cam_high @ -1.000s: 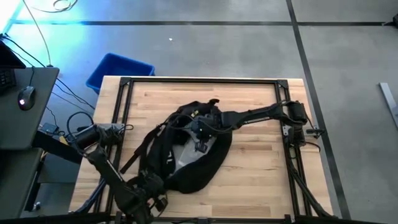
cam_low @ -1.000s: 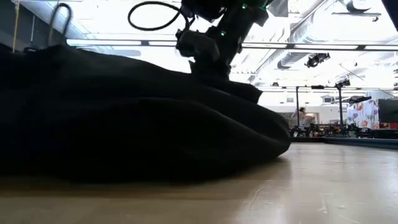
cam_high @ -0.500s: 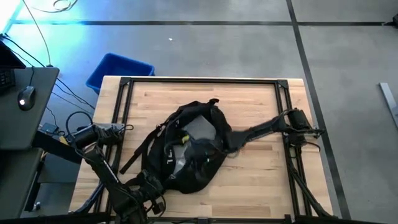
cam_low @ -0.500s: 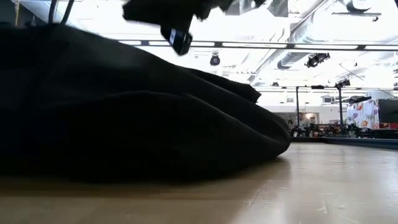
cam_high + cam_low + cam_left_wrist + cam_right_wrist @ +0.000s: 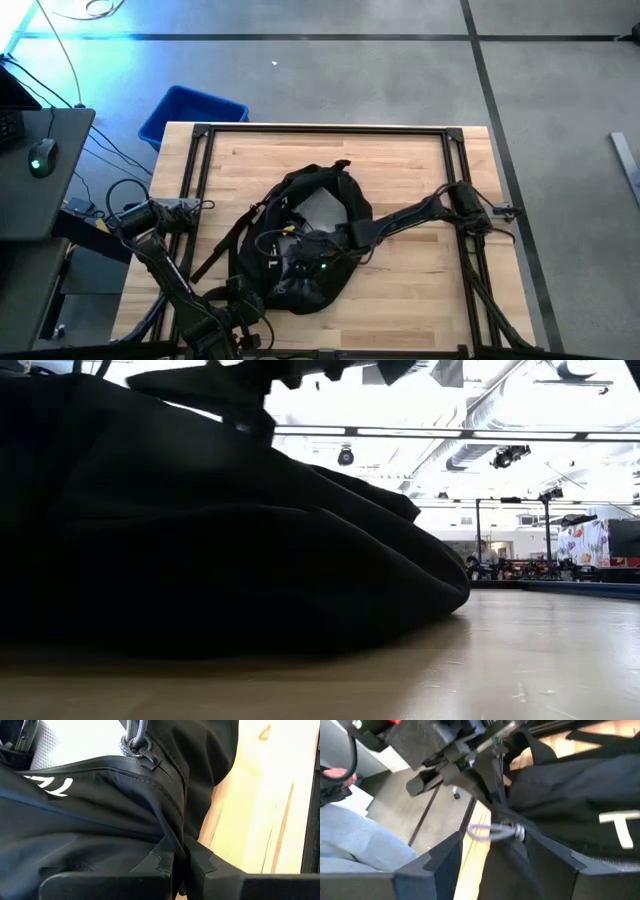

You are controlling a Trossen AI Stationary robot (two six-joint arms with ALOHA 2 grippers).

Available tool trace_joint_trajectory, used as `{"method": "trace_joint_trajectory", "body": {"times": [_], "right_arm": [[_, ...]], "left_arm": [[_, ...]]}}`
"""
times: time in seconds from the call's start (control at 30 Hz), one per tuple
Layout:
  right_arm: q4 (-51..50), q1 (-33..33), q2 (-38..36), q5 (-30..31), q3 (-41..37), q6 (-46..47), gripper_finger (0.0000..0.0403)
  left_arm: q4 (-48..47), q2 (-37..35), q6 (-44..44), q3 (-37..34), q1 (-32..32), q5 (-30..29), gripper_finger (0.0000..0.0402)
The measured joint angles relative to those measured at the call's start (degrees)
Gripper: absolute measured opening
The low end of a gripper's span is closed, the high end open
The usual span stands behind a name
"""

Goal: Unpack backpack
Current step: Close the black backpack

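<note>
Two dark arms work over the wooden table, and the backpack lies near the table's centre, a little toward 7 o'clock in the high view, with its top flap folded open and pale lining showing inside. Black straps trail off the bag toward 8 o'clock.

From the 7 o'clock corner the left arm reaches in, and the left gripper is at the bag's near edge; in the left wrist view its fingers are pressed together on a fold of the black fabric beside the zipper. A grey zipper pull loop hangs just beyond that fold, and small white lettering shows on the panel next to it.

From 3 o'clock the right arm stretches across the table, and the right gripper hovers over the middle of the bag. Its fingers are spread apart, with nothing between them but the same grey loop and the black cloth lying below.

Low across the table, the bag fills most of the view as a dark mound resting on the wood.

Off the table at 11 o'clock a blue bin sits on the floor. A grey-clad person shows beyond the table edge in the right wrist view.
</note>
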Motion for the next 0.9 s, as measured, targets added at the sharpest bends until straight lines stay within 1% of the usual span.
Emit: {"method": "trace_joint_trajectory", "body": {"times": [0.17,0.3,0.47,0.5,0.63,0.67,0.7,0.77,0.83,0.9], "right_arm": [[-0.8,0.4,3.1,3.5,3.8,-1.0,0.0197],[-1.4,0.7,4.6,2.1,6.2,-3.1,0.0172],[-3.3,1.1,5.9,1.2,7.1,-1.1,0.0144],[-3.2,1.1,6.1,-0.6,7.1,-1.6,0.0143],[-2.1,1.4,5.9,-13.8,7.1,-7.7,0.0141],[-2.4,1.8,5.7,-15.9,7.1,-9.1,0.0141],[-3.2,2.1,5.4,-16.6,7.1,-10.5,0.0141],[-4.4,2.7,4.6,-15.4,7.1,-12.6,0.0141],[-5.0,3.1,3.9,-10.7,7.2,-12.8,0.0141],[-5.4,3.0,3.5,-5.9,7.2,-9.8,0.0143]], "left_arm": [[0.4,0.0,0.0,0.0,0.0,0.6,0.0000],[0.5,0.0,-0.1,0.0,0.0,1.1,0.0000],[0.5,0.0,-0.2,0.0,0.0,1.1,0.0000],[0.6,0.0,-0.2,0.0,0.0,1.1,0.0000],[0.6,0.0,-0.2,0.0,0.0,1.3,0.0000],[0.6,0.0,-0.2,0.0,0.0,1.4,0.0000],[0.6,0.0,-0.1,0.0,0.0,1.8,0.0000],[0.6,0.0,-0.1,0.0,0.0,2.3,0.0000],[0.6,0.0,-0.2,0.0,-0.1,2.5,0.0000],[0.5,0.0,-0.5,0.0,-0.1,2.7,0.0000]]}}
